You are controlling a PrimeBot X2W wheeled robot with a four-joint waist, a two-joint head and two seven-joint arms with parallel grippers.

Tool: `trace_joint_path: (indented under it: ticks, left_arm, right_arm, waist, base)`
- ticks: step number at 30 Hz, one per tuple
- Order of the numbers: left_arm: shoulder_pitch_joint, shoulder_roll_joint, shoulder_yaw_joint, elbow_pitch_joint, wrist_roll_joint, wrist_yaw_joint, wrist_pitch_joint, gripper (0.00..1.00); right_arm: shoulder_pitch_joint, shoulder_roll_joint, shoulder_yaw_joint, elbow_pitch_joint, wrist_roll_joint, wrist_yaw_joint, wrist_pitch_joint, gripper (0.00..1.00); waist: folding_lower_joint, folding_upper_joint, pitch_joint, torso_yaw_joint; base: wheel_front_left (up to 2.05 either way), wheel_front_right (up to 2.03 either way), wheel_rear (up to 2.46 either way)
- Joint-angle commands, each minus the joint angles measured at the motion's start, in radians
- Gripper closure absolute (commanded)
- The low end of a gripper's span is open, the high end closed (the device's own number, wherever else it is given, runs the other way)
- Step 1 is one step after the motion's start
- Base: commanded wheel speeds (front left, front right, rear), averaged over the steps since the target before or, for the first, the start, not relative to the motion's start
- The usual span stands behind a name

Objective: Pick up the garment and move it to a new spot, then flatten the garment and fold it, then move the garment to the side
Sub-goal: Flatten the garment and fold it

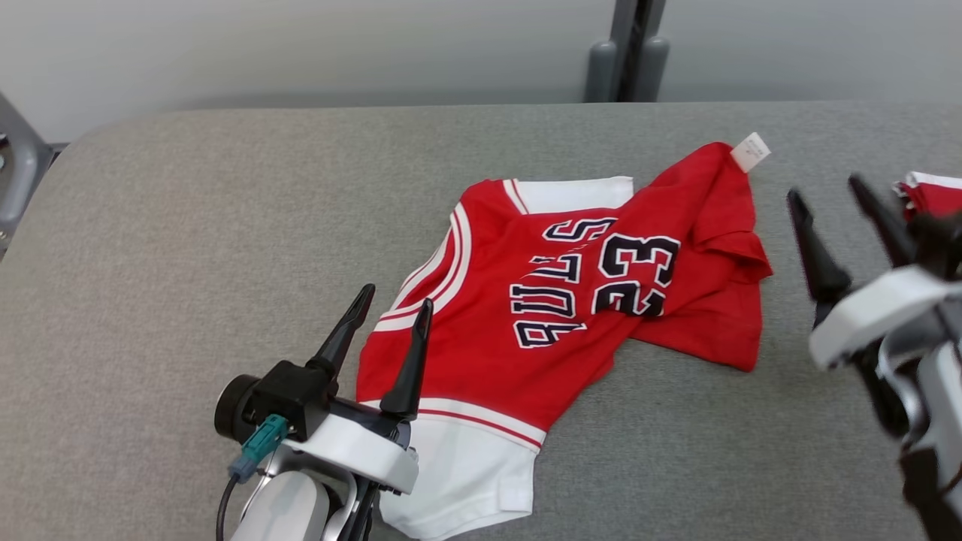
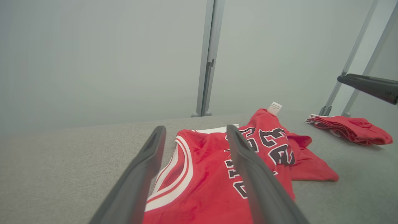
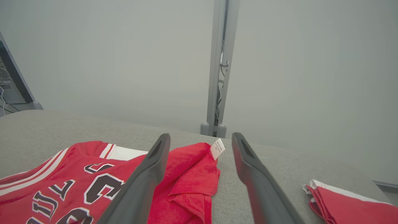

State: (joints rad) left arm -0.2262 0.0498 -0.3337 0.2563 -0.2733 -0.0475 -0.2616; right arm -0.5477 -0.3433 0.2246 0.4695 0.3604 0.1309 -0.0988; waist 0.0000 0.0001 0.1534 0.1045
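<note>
Fig.: my left tool (image 1: 397, 297) wide, empty, at Bulls jersey (image 1: 556, 300) armhole | right tool (image 1: 824, 188) wide, empty | risk: pinching doubled-over cloth would likely lock the crease.

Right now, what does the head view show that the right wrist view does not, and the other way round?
The head view adds the open left gripper by the striped armhole of the red Bulls jersey, and the jersey's white bottom panel. The right wrist view adds dark equipment with cables off the edge of the grey table. Both share the jersey with its 23, its white tag, a second red garment, the table and the open right gripper.
</note>
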Motion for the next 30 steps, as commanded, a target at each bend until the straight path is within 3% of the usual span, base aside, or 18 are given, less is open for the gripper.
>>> trace_joint_path:
  ticks: [1, 8, 15, 23, 25, 30]
  left_arm:
    - [0.016, 0.005, 0.012, -0.004, 0.002, -0.002, -0.005, 0.00]
    - [0.042, 0.004, 0.037, -0.012, 0.010, -0.007, -0.005, 0.00]
    - [0.052, 0.003, 0.044, -0.009, 0.016, -0.015, -0.005, 0.00]
    - [0.035, 0.003, 0.031, -0.009, 0.019, -0.021, -0.005, 0.00]
    - [0.030, 0.003, 0.026, -0.007, 0.019, -0.023, -0.005, 0.00]
    - [0.020, 0.003, 0.013, -0.002, 0.013, -0.024, -0.005, 0.00]
  right_arm:
    - [0.070, 0.030, -0.040, -0.043, -0.030, -0.001, -0.012, 0.00]
    - [0.312, 0.211, -0.208, -0.251, -0.120, 0.000, -0.001, 0.00]
    - [0.401, 0.275, -0.244, -0.347, -0.167, 0.000, 0.039, 0.00]
    - [0.405, 0.291, -0.289, -0.289, -0.119, 0.000, 0.095, 0.00]
    - [0.394, 0.290, -0.293, -0.255, -0.139, 0.000, 0.094, 0.00]
    - [0.357, 0.290, -0.318, -0.128, -0.059, 0.000, 0.090, 0.00]
  waist:
    - [0.0000, -0.0001, -0.021, -0.026]
    - [0.0000, -0.0001, -0.036, -0.056]
    - [0.0000, -0.0001, -0.032, -0.063]
    - [0.0000, -0.0001, -0.008, -0.036]
    - [0.0000, -0.0001, 0.002, -0.023]
    - [0.0000, -0.0001, 0.022, 0.012]
  base:
    - [0.00, 0.00, 0.00]
    - [0.00, 0.00, 0.00]
    - [0.00, 0.00, 0.00]
    - [0.00, 0.00, 0.00]
    - [0.00, 0.00, 0.00]
    - [0.00, 0.00, 0.00]
